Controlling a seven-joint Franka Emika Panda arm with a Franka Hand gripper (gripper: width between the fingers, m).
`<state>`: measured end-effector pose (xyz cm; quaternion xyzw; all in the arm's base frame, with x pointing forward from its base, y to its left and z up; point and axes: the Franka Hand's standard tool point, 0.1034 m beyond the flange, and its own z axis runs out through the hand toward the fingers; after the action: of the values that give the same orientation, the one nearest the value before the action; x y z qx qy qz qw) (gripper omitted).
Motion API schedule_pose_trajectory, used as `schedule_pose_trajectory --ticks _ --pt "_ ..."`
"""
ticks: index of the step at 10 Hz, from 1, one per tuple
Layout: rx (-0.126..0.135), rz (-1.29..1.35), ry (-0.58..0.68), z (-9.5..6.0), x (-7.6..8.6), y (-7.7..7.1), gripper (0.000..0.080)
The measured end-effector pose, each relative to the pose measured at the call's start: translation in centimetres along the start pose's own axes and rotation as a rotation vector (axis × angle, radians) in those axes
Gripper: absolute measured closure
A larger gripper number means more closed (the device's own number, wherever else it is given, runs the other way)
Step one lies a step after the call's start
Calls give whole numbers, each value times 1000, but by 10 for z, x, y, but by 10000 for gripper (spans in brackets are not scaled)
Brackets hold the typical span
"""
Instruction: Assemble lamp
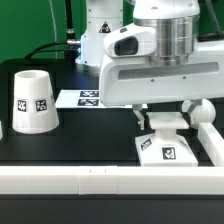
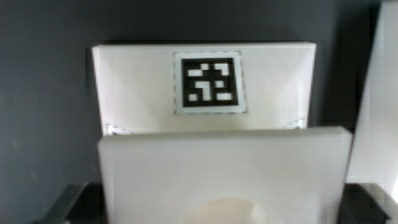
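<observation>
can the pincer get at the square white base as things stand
Yes: the pincer already has hold of the small square stepped white plastic base. The white rail beside the base, on the exterior view's right, could crowd one finger.

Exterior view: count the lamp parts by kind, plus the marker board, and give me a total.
Shade: 1
Base: 1
Bulb: 1 identifiable; a white sliver at the exterior view's left edge is too cut off to tell
Marker board: 1
Total: 4
</observation>
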<state>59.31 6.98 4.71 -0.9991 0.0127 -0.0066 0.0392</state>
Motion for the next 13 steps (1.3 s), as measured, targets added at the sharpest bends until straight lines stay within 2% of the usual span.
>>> schedule_pose_trajectory --ticks 2,3,10,12,13 --pt "9 10 36 1 28 -17 265" --pt "10 7 40 1 34 -21 265" --pt "7 18 23 1 37 -21 265" --pt "8 17 23 1 37 -21 122" --pt "7 17 25 1 36 -21 106"
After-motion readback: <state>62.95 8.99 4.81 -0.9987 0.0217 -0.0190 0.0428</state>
